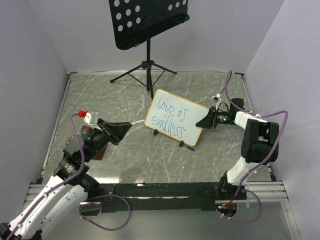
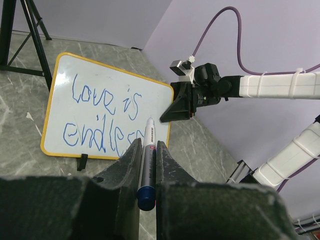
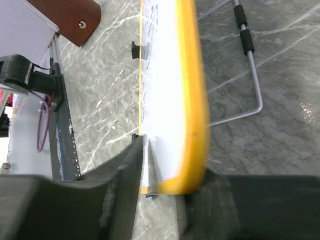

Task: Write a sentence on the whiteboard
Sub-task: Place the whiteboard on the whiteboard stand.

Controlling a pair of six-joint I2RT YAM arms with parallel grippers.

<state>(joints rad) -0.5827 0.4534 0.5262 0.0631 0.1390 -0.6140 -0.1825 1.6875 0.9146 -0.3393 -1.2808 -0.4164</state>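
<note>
While the right gripper (image 1: 201, 122) straddles the right edge of the whiteboard (image 1: 192, 122) mid-table, whether pinching I cannot tell, the left gripper (image 1: 126, 128), clamped on the marker (image 2: 148, 157), sits left, tip toward the sentence (image 1: 170, 119).

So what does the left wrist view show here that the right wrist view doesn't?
Only the left wrist view: the marker clamped in the left gripper, and the sentence mostly readable in blue. Only the right wrist view: the wire prop behind the whiteboard, and a brown wooden piece on the table. Both: the whiteboard with the right gripper at its edge, on the grey marbled table.
</note>
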